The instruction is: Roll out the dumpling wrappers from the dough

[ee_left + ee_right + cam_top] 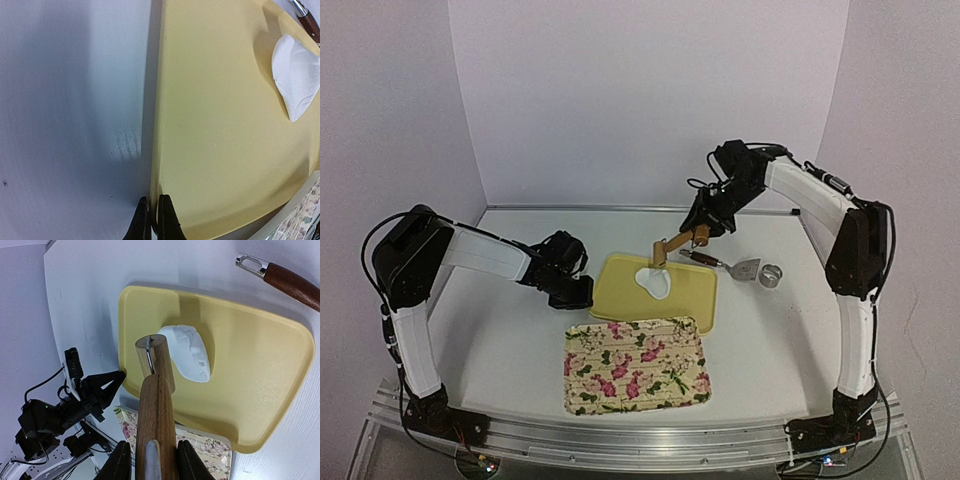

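A white lump of dough (655, 283) lies on the yellow board (695, 300); it also shows in the left wrist view (297, 75) and the right wrist view (187, 352). No thin round dumpling wrappers are in view. My right gripper (150, 460) is shut on the handle of a wooden roller (155, 405), and the roller head (663, 250) hangs just above the dough's far edge. My left gripper (151, 220) is shut on the left edge of the yellow board (215, 150). In the top view it (582, 293) sits at the board's left side.
A floral tray (635, 365) lies in front of the board, almost touching it. A wooden-handled metal spatula (725, 263) and a metal ring cutter (772, 275) lie to the right of the board. White walls close in the back and sides.
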### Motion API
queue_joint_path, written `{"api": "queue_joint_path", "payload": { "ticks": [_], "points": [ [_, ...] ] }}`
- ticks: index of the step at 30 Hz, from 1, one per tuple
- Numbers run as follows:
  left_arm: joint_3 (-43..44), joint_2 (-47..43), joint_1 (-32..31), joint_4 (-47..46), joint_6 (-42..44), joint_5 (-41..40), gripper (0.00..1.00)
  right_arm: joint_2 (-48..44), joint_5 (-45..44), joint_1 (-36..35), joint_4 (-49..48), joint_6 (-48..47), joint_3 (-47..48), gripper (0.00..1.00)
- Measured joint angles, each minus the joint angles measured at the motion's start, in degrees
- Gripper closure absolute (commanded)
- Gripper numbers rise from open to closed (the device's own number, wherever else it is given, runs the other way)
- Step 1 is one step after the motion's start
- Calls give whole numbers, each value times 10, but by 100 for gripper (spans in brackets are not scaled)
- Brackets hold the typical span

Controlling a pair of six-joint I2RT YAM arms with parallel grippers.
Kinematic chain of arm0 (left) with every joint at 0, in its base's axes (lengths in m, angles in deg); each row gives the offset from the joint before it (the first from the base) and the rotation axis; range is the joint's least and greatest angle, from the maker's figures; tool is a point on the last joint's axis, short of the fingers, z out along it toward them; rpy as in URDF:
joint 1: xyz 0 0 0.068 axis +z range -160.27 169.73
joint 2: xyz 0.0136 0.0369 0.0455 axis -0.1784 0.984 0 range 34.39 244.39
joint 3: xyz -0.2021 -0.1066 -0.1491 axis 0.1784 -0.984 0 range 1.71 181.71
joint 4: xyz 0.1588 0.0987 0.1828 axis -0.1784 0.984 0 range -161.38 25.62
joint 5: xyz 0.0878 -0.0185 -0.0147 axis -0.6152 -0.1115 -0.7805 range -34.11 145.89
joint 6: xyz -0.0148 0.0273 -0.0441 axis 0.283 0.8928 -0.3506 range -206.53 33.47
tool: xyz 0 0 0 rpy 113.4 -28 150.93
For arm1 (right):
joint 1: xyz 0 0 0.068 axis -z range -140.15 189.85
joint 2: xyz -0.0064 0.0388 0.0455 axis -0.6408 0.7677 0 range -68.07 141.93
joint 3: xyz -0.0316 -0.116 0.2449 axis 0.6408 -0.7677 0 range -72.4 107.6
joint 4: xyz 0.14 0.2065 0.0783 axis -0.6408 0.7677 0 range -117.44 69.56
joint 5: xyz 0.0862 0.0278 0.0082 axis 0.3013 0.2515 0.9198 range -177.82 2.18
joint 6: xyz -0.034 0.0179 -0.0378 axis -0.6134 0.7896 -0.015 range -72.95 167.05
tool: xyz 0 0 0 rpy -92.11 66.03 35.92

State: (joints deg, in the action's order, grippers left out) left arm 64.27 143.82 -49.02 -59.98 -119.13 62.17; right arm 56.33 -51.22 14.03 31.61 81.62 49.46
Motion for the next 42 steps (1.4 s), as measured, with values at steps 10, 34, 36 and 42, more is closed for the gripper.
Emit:
{"api": "queue_joint_path", "payload": {
  "ticks": [10,34,36,42],
  "points": [
    [0,0,0,0,0,0,100,72,-22,4,-24,8,4,100],
    [0,0,-2,0,-3,-5,100,103,31,21,-78,5,-23,100],
    [0,0,-2,0,-3,-5,100,104,34,21,-85,5,-28,100],
    [0,0,-2,1,-3,-7,100,85,41,27,-120,8,-73,100]
  ]
}}
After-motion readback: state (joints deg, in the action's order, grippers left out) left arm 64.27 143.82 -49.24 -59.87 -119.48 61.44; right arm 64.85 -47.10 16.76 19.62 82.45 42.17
